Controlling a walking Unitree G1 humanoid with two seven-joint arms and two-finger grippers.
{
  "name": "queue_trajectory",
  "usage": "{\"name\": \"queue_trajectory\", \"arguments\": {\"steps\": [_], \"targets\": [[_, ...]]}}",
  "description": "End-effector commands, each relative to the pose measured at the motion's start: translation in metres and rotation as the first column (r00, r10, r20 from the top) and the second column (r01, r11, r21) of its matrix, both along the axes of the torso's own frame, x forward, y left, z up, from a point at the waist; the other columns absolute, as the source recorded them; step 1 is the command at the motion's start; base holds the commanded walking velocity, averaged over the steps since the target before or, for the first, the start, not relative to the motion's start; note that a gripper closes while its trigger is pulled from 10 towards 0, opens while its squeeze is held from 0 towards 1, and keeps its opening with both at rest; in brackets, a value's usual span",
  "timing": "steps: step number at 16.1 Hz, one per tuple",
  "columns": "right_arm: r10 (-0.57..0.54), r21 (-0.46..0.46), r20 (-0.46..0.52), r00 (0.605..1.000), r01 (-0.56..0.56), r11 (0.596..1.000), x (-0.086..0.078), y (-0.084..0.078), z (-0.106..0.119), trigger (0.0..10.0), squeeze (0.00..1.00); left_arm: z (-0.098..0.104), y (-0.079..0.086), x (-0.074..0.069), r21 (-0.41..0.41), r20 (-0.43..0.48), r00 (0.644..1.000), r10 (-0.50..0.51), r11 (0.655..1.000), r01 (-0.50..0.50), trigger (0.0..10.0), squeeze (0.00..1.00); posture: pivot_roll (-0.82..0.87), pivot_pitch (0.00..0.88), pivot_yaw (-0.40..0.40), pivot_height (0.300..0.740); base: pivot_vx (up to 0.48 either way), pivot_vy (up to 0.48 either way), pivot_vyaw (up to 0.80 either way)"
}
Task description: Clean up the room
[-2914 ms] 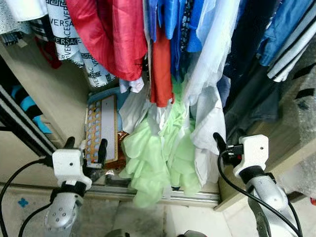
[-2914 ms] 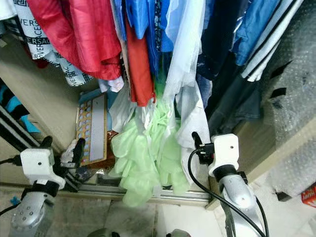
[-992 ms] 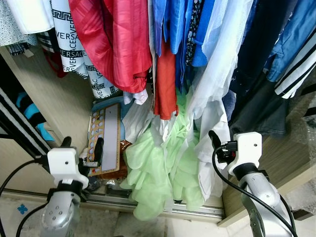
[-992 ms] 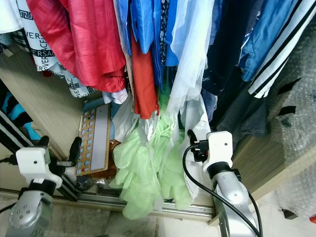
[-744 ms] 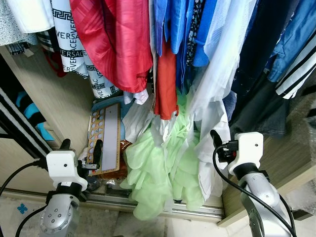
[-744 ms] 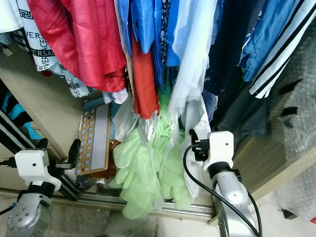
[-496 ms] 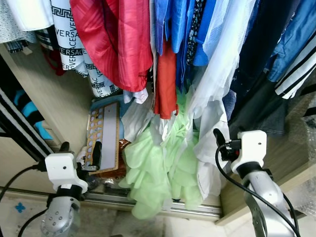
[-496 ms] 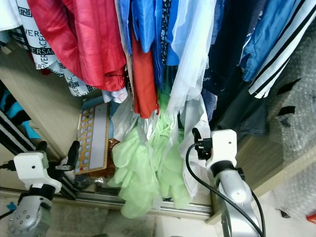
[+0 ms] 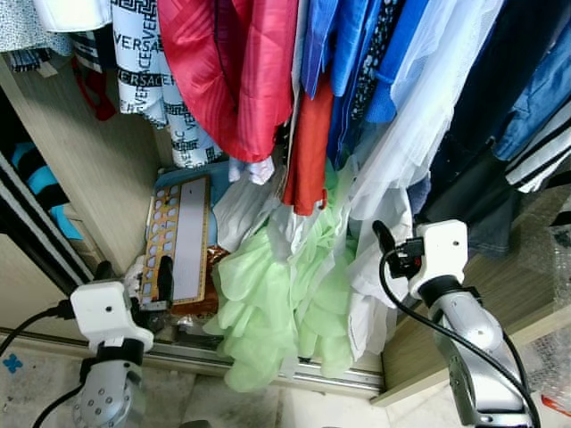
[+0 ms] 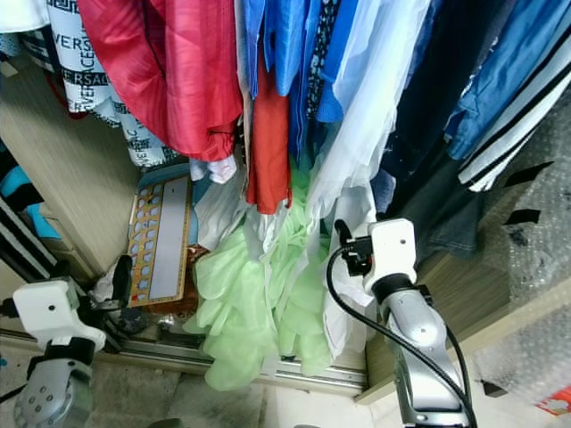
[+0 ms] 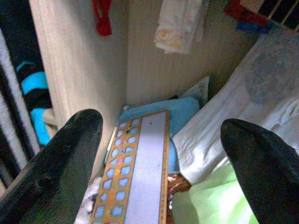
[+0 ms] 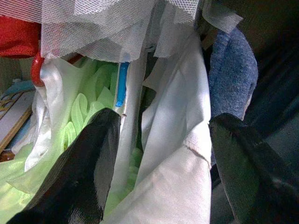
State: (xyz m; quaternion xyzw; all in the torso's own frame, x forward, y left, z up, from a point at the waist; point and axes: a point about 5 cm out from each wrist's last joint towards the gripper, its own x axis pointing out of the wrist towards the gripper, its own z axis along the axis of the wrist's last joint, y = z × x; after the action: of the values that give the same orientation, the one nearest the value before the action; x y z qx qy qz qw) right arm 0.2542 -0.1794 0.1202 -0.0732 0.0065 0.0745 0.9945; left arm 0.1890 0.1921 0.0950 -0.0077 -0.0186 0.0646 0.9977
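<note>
An open wardrobe holds hanging clothes: a red garment [image 9: 234, 71], blue shirts [image 9: 357, 53] and a white sheer one [image 9: 419, 116]. A pale green garment [image 9: 268, 312] and a white garment [image 9: 379, 290] hang down to the wardrobe floor. My left gripper [image 9: 134, 278] is open low at the left, pointing at an orange-framed board [image 11: 138, 177] that leans in the corner. My right gripper [image 9: 391, 248] is open beside the white garment [image 12: 173, 140], which lies just ahead of its fingers; nothing is held.
A metal sliding-door track [image 9: 294, 373] runs along the wardrobe's front edge. A wooden side panel [image 9: 89, 169] stands at the left and a wooden wall [image 9: 428, 348] at the right. Bubble wrap [image 9: 553, 259] lies at the far right. A blue pad [image 11: 184, 112] sits under the board.
The camera has shifted, so the whole scene sits differently in the picture. My left gripper now shows lower and the right one slightly higher and closer to the white garment. Both stay open.
</note>
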Motion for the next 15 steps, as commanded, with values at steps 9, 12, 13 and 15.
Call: {"name": "queue_trajectory", "arguments": {"steps": [9, 12, 13, 15], "targets": [[-0.106, 0.006, -0.003, 0.994, 0.106, 0.994, -0.010, -0.012, -0.007, 10.0, 0.00, 0.002, 0.002, 0.016, 0.032, 0.009, 0.998, -0.058, 0.998, 0.058, 10.0, 0.00, -0.06, 0.000, -0.011, 0.740, 0.000, 0.000, 0.00], [-0.118, 0.016, -0.005, 0.993, 0.118, 0.993, -0.011, -0.012, -0.008, 10.0, 0.00, 0.003, 0.003, 0.017, 0.035, 0.016, 0.998, -0.059, 0.998, 0.058, 10.0, 0.00, -0.06, 0.000, -0.010, 0.740, 0.000, 0.000, 0.00], [-0.121, 0.020, -0.006, 0.993, 0.121, 0.992, -0.010, -0.012, -0.008, 10.0, 0.00, 0.003, 0.003, 0.017, 0.034, 0.015, 0.998, -0.058, 0.998, 0.058, 10.0, 0.00, -0.06, 0.000, -0.010, 0.740, 0.000, 0.000, 0.00], [-0.128, 0.010, -0.011, 0.992, 0.128, 0.992, -0.009, -0.012, -0.008, 10.0, 0.00, 0.002, 0.002, 0.018, 0.034, 0.015, 0.998, -0.059, 0.998, 0.058, 10.0, 0.00, -0.06, 0.000, -0.011, 0.740, 0.000, 0.000, 0.00]]}}
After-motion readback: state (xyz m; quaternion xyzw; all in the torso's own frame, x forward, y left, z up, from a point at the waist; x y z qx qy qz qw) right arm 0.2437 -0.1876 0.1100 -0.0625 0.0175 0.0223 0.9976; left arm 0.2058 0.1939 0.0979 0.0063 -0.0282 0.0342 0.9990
